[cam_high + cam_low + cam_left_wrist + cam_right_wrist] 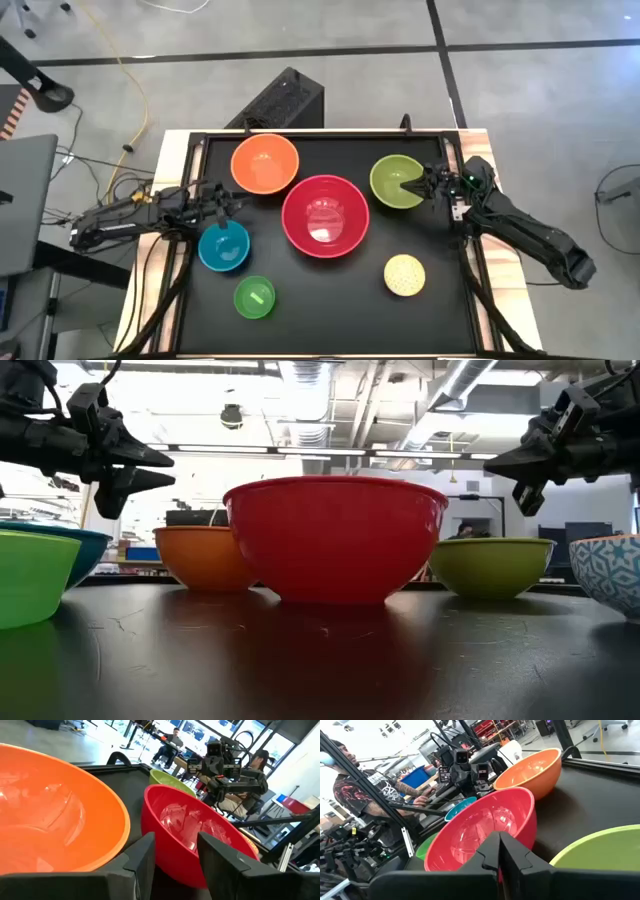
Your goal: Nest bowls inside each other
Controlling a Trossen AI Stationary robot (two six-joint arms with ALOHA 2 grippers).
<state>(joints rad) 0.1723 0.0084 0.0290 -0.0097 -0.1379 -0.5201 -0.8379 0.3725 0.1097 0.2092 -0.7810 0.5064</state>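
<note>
Six bowls stand apart, upright on their bases, on the black table: orange (265, 163) far left, red (325, 215) in the middle, olive-green (396, 182) far right, blue (223, 246) and bright green (254, 297) near left, speckled yellow (404, 275) near right. My left gripper (232, 203) hovers open between the orange and blue bowls, pointing at the red bowl (200, 835), with nothing between its fingers. My right gripper (424, 183) is shut and empty, raised above the right rim of the olive-green bowl (490, 565).
A raised black frame (200, 140) rims the table. A dark box (285, 100) stands just beyond the far edge. People sit in the room behind (172, 737). Bare tabletop lies in front of the red bowl (325, 300).
</note>
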